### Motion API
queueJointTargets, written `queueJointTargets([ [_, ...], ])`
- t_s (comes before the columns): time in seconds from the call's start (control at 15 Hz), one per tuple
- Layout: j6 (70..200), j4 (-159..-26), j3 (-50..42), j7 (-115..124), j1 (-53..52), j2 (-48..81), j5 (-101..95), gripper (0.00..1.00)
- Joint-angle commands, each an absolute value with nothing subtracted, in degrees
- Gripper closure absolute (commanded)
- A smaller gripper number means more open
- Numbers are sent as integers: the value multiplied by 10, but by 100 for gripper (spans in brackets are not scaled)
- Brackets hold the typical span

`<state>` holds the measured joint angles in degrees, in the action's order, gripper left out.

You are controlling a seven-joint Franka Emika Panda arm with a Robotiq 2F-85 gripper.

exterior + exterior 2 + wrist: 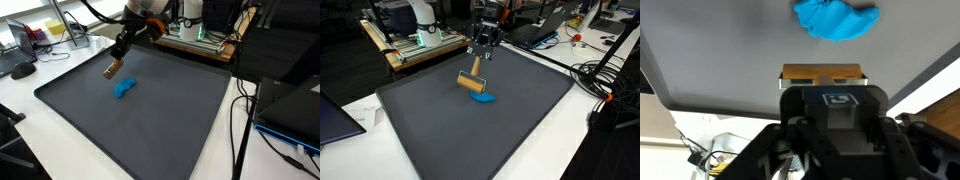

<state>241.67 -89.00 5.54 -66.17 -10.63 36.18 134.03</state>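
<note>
In both exterior views my gripper (121,50) (480,52) hangs over the far part of a dark grey mat (160,130) (470,140). It is shut on a wooden tool (113,68) (472,83), whose cylindrical head hangs well above the mat. A lump of blue play dough lies on the mat below the tool's head; they do not touch. In the wrist view the gripper (826,96) fills the lower half. The wooden tool (822,73) sticks out beyond it and the blue play dough (835,18) lies past that, at the top edge.
The mat lies on a white table (30,120) (570,140). A wooden rack with equipment (200,40) (415,45) stands behind the mat. Cables (240,120) (595,80) run along one side. A dark laptop (295,110) sits by the mat's edge.
</note>
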Motion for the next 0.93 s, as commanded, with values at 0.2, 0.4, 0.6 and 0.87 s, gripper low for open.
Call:
queueJointTargets([
  [0.2,2418,-828,-199,-601,-291,482,1411,78],
  [0.4,2425,-798,-284,-627,-350,536,1479,78],
  [0.6,2417,-838,-282,-587,-359,548,1441,78],
  [0.87,2432,-811,-310,-602,-387,589,1441,78],
])
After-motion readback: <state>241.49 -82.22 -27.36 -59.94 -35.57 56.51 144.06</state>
